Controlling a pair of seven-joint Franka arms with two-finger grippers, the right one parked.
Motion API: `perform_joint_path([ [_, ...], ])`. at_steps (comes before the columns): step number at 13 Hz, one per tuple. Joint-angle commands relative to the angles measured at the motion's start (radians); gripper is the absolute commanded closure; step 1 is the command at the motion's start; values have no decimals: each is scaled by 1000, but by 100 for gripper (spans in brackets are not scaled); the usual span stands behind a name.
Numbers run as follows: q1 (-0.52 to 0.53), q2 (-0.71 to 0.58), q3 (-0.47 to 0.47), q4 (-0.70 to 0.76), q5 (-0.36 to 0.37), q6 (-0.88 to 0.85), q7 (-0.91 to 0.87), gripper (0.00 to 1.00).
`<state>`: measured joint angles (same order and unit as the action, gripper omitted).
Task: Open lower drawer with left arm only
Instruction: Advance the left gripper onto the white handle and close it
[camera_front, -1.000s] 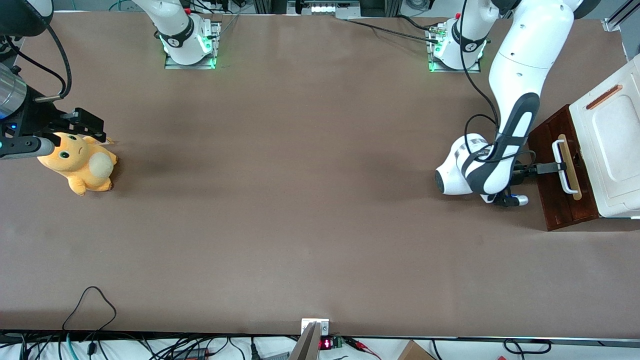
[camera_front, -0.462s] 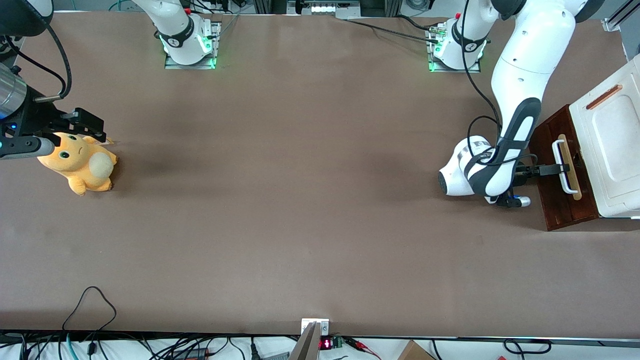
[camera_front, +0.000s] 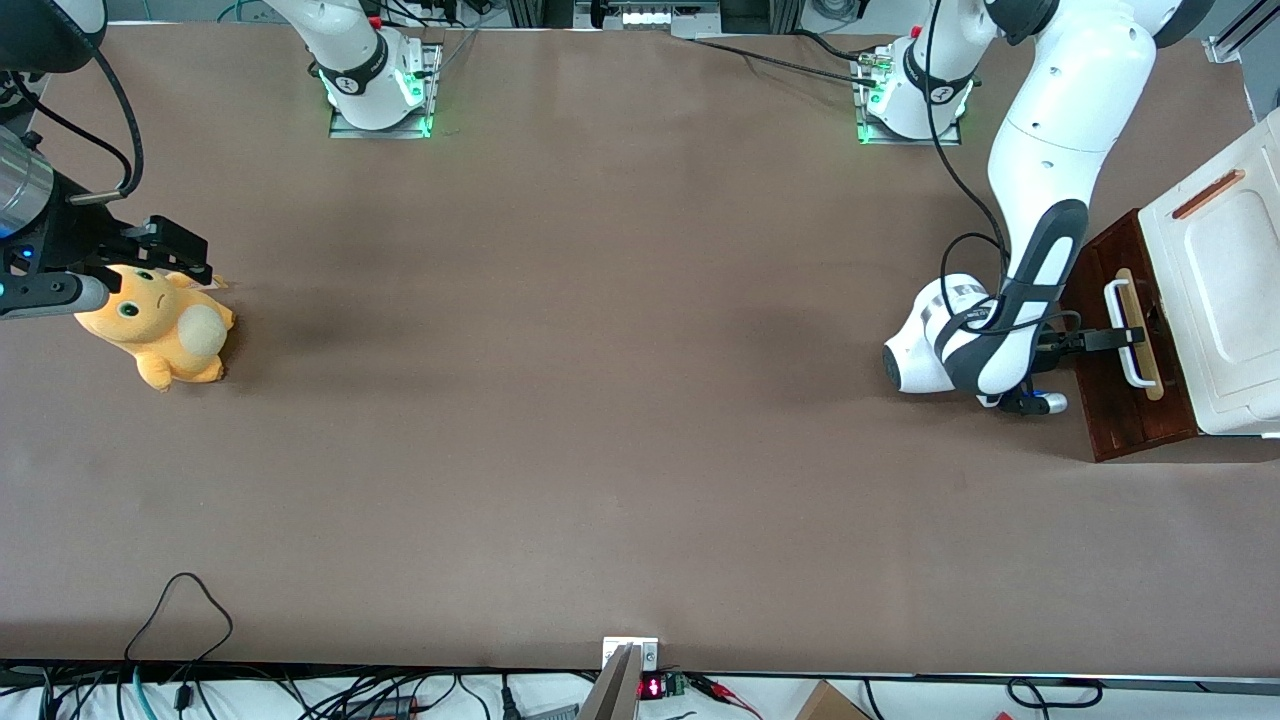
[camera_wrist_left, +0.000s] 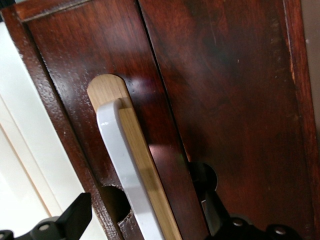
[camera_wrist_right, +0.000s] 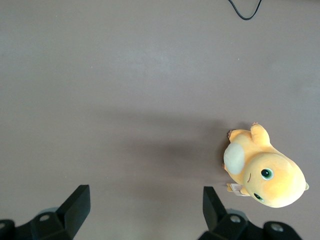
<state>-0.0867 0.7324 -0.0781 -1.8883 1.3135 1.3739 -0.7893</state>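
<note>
One lower drawer (camera_front: 1120, 350) stands at the working arm's end of the table, its dark red-brown front (camera_wrist_left: 220, 100) showing below the white cabinet top (camera_front: 1225, 290). A white bar handle (camera_front: 1124, 335) runs along a pale wood strip (camera_front: 1140, 335) on that front. In the front view the dark front sticks out a little from under the white top; how far the drawer itself is pulled out cannot be told.

The gripper (camera_front: 1112, 340) of the left arm (camera_front: 1040, 200) reaches level toward the drawer front and meets the handle near its middle. In the left wrist view the two black fingers (camera_wrist_left: 75, 217) stand spread wide with the white bar (camera_wrist_left: 125, 170) and the wood strip (camera_wrist_left: 145, 165) between them, one finger on each side and neither pressed against the bar.

Toward the parked arm's end of the brown table (camera_front: 600, 400) lies an orange plush toy (camera_front: 160, 330), well apart from the drawer. A black cable loop (camera_front: 180, 600) lies near the table edge closest to the front camera.
</note>
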Motion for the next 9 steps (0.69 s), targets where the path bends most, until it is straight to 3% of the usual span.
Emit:
perform_joint_path([
  [1,12,4,-8,-6,26,-6,-10,1],
  [9,24,2,-8,-6,26,-9,-13,15],
])
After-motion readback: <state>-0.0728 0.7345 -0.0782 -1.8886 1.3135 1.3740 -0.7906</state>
